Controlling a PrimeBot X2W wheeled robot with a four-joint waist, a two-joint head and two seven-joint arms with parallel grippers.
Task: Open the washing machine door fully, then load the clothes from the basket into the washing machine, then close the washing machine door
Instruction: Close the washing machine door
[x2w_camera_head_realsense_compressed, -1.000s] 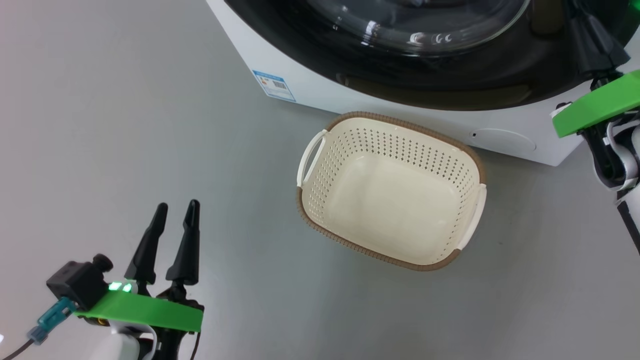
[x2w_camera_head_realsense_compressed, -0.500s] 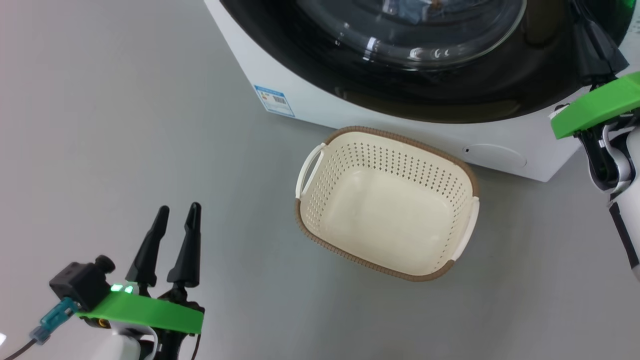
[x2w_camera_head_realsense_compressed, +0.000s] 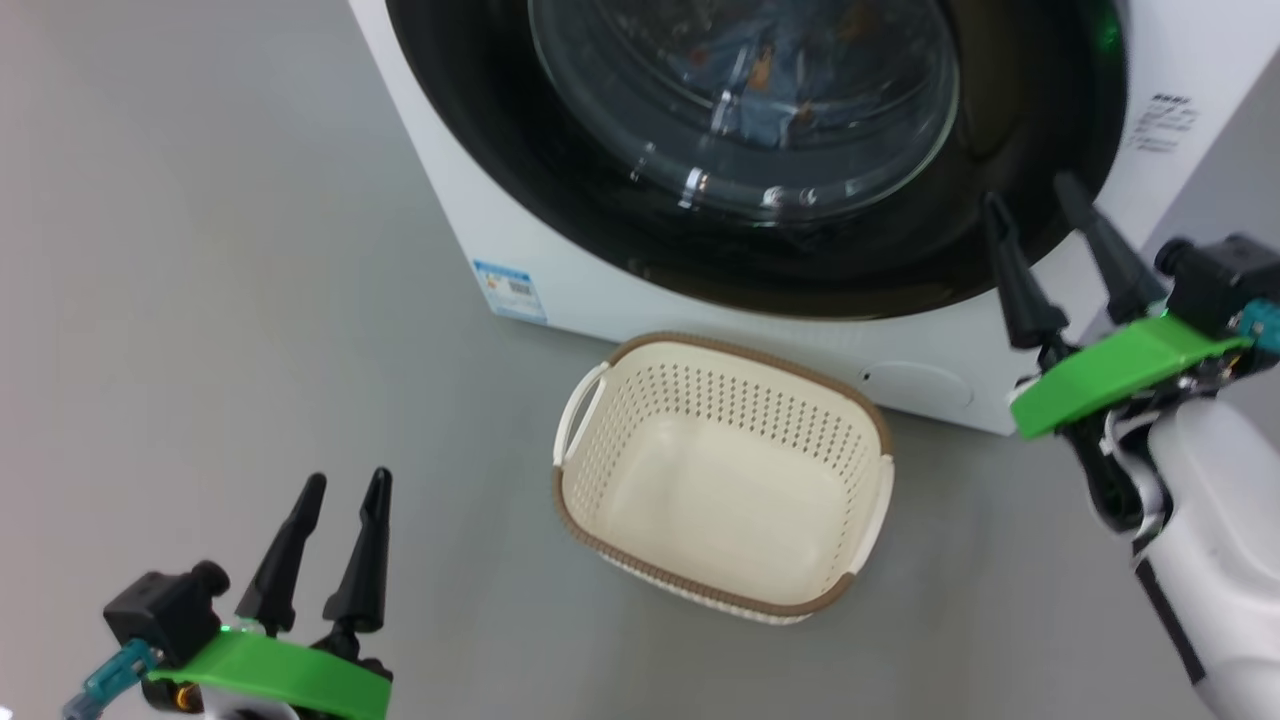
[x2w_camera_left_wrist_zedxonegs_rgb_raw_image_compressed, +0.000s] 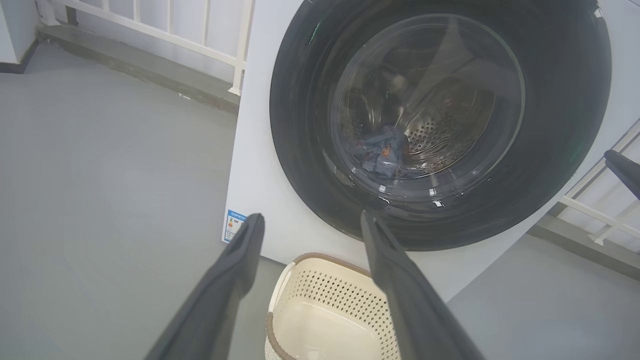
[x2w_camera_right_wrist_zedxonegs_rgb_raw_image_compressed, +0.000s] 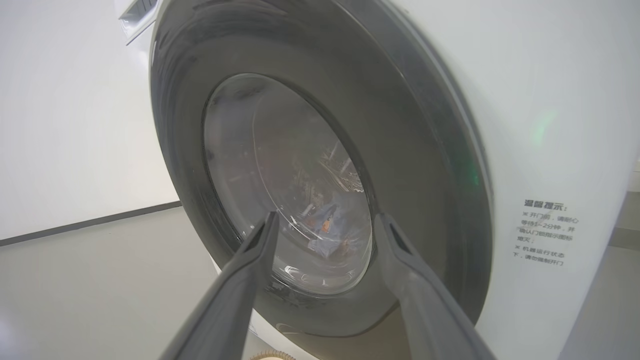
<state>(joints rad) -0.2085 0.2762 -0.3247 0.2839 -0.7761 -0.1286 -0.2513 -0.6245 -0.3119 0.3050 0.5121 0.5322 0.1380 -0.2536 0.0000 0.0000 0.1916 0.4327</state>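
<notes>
"Since you stand closer than I do, tell me how the washing machine door (x2w_camera_head_realsense_compressed: 745, 170) sits."

"Flat against the front of the washing machine (x2w_camera_head_realsense_compressed: 440, 200), as far as I can see. Its glossy black ring lies flush with the white panel. Through the glass bowl I can make out the clothes (x2w_camera_left_wrist_zedxonegs_rgb_raw_image_compressed: 382, 152), a blue bundle with an orange spot, lying low in the steel drum."

"And the basket (x2w_camera_head_realsense_compressed: 720, 410)?"

"On the grey floor (x2w_camera_head_realsense_compressed: 200, 300), just in front of the machine and below the door, its far rim near the white front. Its bare cream bottom shows. The blue label (x2w_camera_head_realsense_compressed: 510, 290) is on the machine's lower corner, a little to the basket's left as the robot looks."

"What about the right hand (x2w_camera_head_realsense_compressed: 1028, 190)?"

"Raised in front of the door's right edge, its two dark fingers spread apart, tips pointing up across the black ring. It grips nothing. Whether a tip touches the door I cannot tell from here."

"The left hand (x2w_camera_head_realsense_compressed: 347, 477)?"

"High above the floor on the robot's left, well apart from both basket and machine. Its fingers stand apart too, and it is empty. Seen from its own wrist, the two fingers frame the basket's brown rim and the bottom of the door."
</notes>
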